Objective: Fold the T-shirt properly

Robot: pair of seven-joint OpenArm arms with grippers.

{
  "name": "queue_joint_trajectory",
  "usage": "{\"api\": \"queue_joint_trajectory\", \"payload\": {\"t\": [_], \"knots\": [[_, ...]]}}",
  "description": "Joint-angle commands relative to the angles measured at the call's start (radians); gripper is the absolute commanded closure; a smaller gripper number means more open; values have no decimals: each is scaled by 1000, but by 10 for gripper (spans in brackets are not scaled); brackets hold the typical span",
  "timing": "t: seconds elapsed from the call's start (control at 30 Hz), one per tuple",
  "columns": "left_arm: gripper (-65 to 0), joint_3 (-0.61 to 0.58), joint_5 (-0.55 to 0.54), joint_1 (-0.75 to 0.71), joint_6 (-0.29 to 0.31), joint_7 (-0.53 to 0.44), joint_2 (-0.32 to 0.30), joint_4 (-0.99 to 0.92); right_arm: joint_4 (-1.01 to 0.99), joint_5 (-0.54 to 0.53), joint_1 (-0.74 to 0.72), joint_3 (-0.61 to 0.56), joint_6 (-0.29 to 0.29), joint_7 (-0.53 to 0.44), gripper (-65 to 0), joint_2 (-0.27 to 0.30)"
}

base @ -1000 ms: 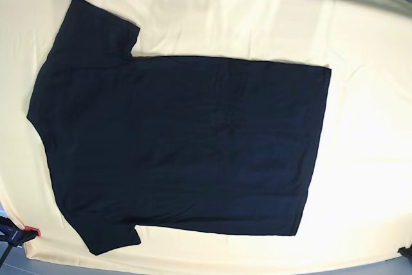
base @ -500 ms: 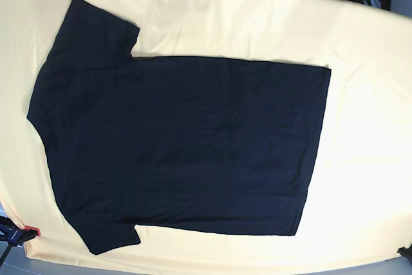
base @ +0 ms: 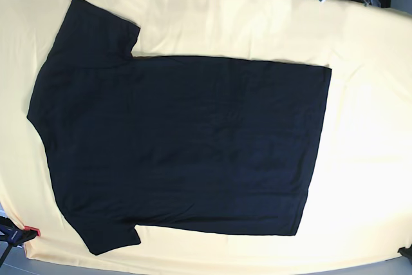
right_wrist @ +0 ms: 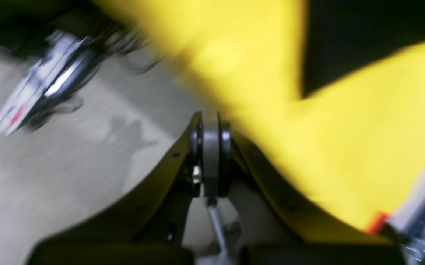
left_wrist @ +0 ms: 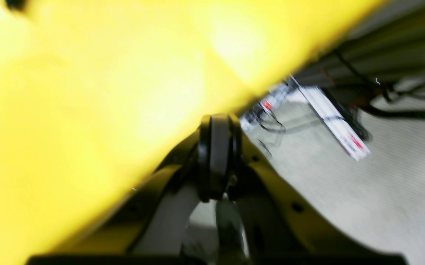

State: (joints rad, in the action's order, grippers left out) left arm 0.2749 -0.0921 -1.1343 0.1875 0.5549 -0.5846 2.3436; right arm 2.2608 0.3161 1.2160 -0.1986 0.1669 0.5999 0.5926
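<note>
T-shirt [base: 180, 146], black and plain on its upward side, is lying spread flat over the pale yellow cloth [base: 367, 127], which is covering the whole table beneath it as the largest thing in sight; its two short sleeves are at the base view's left, one pointing up and the other down, and its straight hem is running down the right, with soft shallow creases across the body. No bin, tray or other holder is showing in any view. Both arms are sitting off the table's far edge, so the shirt is lying well apart from either set of jaws. In the right wrist view the right gripper [right_wrist: 210, 154] is showing its dark rounded pads pressed together, pinching nothing, with a blurred dark corner of the shirt up and to the right beyond them and yellow cloth just past the tips. In the left wrist view the left gripper [left_wrist: 218, 158] is likewise pressed together on nothing, with the yellow cloth filling the space up and to the left of its tips and grey carpeted floor [left_wrist: 382, 191] to their right. Smallest, a white power strip [left_wrist: 332, 121] with black cables is lying on that floor beyond the jaws; both wrist views are smeared.
</note>
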Motion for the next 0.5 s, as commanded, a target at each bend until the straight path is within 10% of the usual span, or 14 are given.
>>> {"api": "queue_joint_trajectory", "payload": {"t": [0.0,0.13,0.33,0.47], "knots": [[0,21,-2,-15,-5,-9,-16,13,42,6,17,32,24,-12,0,6],[0,49,30,-4,13,-69,-58,13,95,-1,16,154,-6,-77,0,6],[0,49,69,138,93,-135,-156,13,95,-157,-101,212,-276,-191,0,6],[0,49,81,250,212,-264,-230,-87,95,-216,-196,210,-335,-201,0,5]]}}
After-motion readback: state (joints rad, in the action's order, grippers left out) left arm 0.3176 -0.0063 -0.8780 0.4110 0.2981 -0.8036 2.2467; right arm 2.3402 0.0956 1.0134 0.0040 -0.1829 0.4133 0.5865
